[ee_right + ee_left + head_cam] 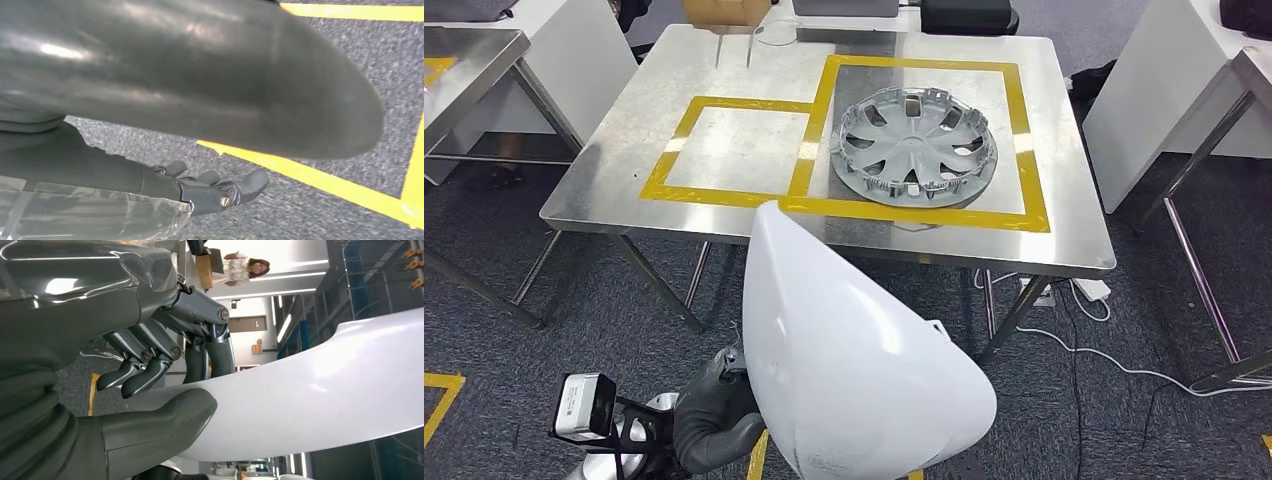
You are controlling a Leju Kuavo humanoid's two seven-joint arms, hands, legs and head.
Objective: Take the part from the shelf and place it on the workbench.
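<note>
Carrying step — left hand [150, 365] grips the white part [854, 360], right hand [210, 187] hangs open; next, lower it onto the tabletop [624, 120].

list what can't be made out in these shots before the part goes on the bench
- White part, head view: its lower end is cut off by the picture's edge, and it hides the floor and table edge behind it.
- Left hand, left wrist view: it grips the part, whose far end runs out of frame.
- Right hand, right wrist view: a dark blurred shape hides what is behind it, but the hand is plainly open and empty.
- Hubcap, head view: its underside is hidden.
</note>
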